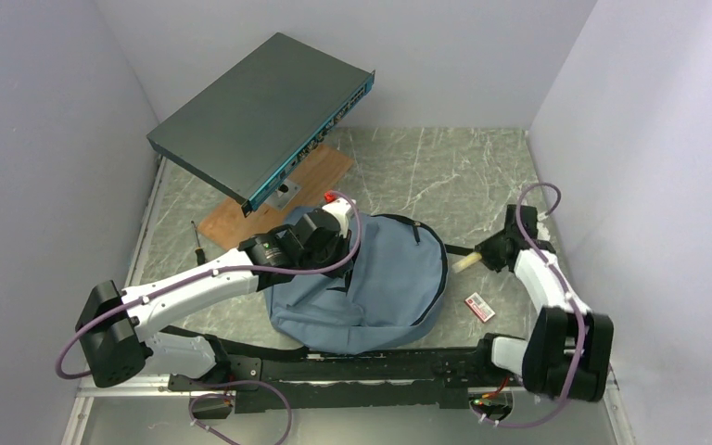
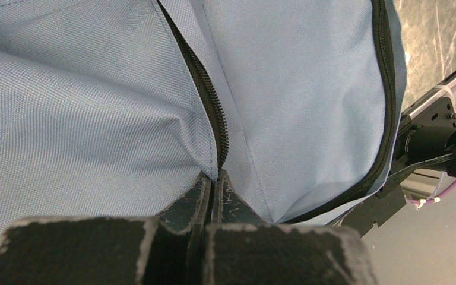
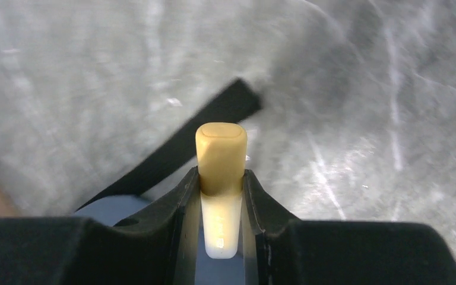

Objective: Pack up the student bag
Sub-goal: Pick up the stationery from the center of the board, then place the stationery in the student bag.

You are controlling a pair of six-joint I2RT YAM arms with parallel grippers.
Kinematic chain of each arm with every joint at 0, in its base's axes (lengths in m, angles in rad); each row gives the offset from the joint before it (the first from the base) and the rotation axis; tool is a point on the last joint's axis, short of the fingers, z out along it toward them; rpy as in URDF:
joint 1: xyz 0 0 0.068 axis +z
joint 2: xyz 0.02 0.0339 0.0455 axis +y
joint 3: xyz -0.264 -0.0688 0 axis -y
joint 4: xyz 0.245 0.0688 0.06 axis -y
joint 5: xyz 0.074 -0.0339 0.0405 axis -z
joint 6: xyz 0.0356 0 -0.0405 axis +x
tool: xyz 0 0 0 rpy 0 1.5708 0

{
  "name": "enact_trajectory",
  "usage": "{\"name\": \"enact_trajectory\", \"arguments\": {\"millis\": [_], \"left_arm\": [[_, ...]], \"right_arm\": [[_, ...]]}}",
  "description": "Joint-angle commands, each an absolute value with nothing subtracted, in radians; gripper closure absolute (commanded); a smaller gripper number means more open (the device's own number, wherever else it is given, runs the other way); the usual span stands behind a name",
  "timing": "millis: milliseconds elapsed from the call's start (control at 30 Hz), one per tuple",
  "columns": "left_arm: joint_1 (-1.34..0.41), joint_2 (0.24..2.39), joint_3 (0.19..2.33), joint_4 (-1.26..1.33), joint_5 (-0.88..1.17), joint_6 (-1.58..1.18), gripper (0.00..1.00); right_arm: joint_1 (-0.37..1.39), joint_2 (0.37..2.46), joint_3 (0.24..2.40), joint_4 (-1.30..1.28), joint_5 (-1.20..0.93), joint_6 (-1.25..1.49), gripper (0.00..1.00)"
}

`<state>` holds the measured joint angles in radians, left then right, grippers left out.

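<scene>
left fingers (image 2: pixel 191 205) closed, tips against student bag (image 2: pixel 83 107)

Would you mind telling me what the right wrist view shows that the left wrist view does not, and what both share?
Only the right wrist view: the right pincer gripping a cream stick, and a black strap lying on the marbled table beyond. Only the left wrist view: the left pincer closed at the end of the black zipper, plus a metal rail at the right edge. Both: the marbled table and fabric of the blue-grey backpack.
</scene>
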<state>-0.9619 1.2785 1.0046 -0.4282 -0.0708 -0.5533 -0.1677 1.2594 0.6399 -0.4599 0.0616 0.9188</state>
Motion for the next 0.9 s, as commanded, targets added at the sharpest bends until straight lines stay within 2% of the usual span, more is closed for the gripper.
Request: {"name": "enact_trajectory", "arguments": {"millis": [0,167,300,567,733,867], "left_arm": [[-0.966,1.268,1.046,-0.370,-0.075,-0.594,1.00],[-0.967,1.253,1.011,-0.336,-0.075,-0.612,1.00],[-0.967,1.247,0.997,-0.334,-0.087,-0.633,1.00],[-0.967,1.230,0.974,-0.303,-0.087,-0.674,1.00],[-0.966,1.207,0.961,-0.301,-0.100,-0.695,1.00],[-0.966,1.192,0.953,-0.288,-0.110,-0.716,1.00]], "right_arm": [[-0.154,1.095,0.647,-0.281,-0.063,0.765,1.00],[-0.050,0.931,0.696,-0.250,-0.051,0.669,1.00],[0.146,0.870,0.750,-0.187,-0.016,0.648,1.00],[0.542,1.032,0.744,0.195,-0.133,0.688,1.00],[0.718,1.071,0.681,0.396,-0.072,0.586,1.00],[0.782,1.093,0.602,0.512,-0.027,0.608,1.00]]}}
